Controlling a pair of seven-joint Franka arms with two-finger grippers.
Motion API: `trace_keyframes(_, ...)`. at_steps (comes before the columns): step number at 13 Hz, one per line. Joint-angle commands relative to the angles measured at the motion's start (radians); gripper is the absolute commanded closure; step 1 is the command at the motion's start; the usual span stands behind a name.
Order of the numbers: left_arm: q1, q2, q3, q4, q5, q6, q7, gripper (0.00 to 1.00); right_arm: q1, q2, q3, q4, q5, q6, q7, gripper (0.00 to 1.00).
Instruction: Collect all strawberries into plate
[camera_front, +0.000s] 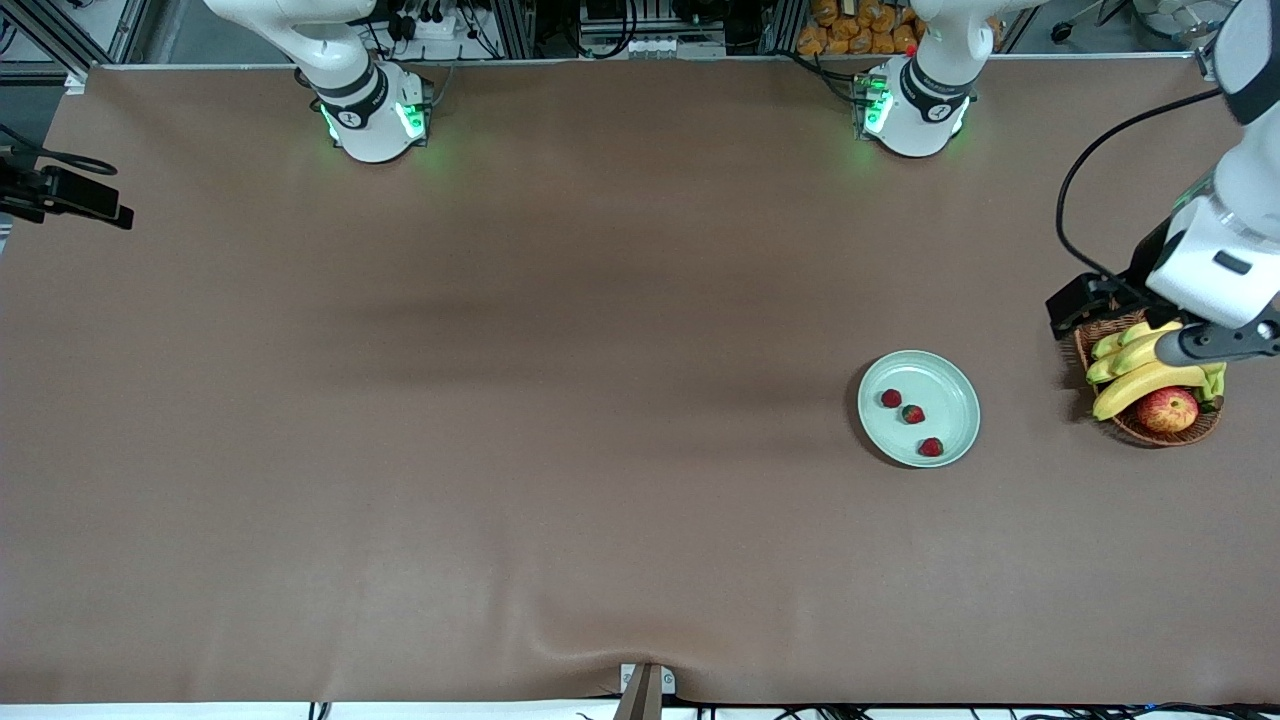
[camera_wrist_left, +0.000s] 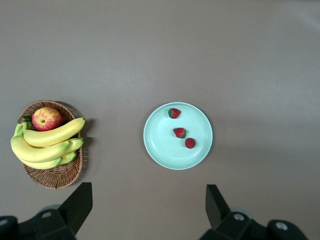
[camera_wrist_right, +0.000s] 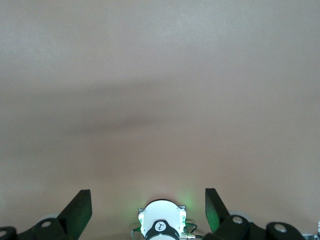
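Observation:
Three small red strawberries lie in the pale mint-green plate (camera_front: 950, 378): one (camera_front: 891, 398), one (camera_front: 912, 414) and one (camera_front: 931, 447). They also show in the left wrist view, in the plate (camera_wrist_left: 159, 146): one (camera_wrist_left: 174, 113), one (camera_wrist_left: 179, 132) and one (camera_wrist_left: 190, 143). My left gripper (camera_wrist_left: 149, 196) is open and empty, high above the table. The left arm's hand (camera_front: 1212, 262) hangs over the wicker basket. My right gripper (camera_wrist_right: 148, 199) is open and empty, high over bare table, with the right arm's base (camera_wrist_right: 161, 224) below it.
A brown wicker basket (camera_front: 1150, 432) with bananas (camera_front: 1140, 385) and a red-yellow apple (camera_front: 1167, 410) stands beside the plate, toward the left arm's end of the table. The brown table cover (camera_front: 500, 400) has a wrinkle at its front edge.

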Motion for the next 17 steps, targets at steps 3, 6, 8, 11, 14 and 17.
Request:
trace_keyframes(3,0.011,-0.062,-0.003,-0.009,-0.053,-0.033,0.024,0.00,-0.004,-0.001,0.001,0.002,-0.008,0.007,0.009,0.00)
trace_keyframes(6,0.018,-0.079,-0.003,-0.011,-0.067,-0.066,0.038,0.00,0.005,0.000,0.003,0.005,-0.017,0.007,0.015,0.00)
trace_keyframes(8,0.024,-0.090,-0.002,-0.011,-0.069,-0.091,0.076,0.00,-0.003,0.000,0.003,0.007,-0.005,0.007,0.013,0.00)
trace_keyframes(11,-0.003,-0.119,0.091,-0.015,-0.142,-0.111,0.107,0.00,-0.006,0.000,0.001,0.008,0.032,0.005,0.004,0.00)
trace_keyframes(14,-0.109,-0.127,0.208,-0.026,-0.153,-0.129,0.153,0.00,0.000,0.000,0.003,0.010,0.029,0.004,0.007,0.00)
trace_keyframes(17,-0.247,-0.142,0.358,-0.040,-0.153,-0.138,0.155,0.00,-0.003,0.000,0.003,0.010,0.021,0.007,0.006,0.00)
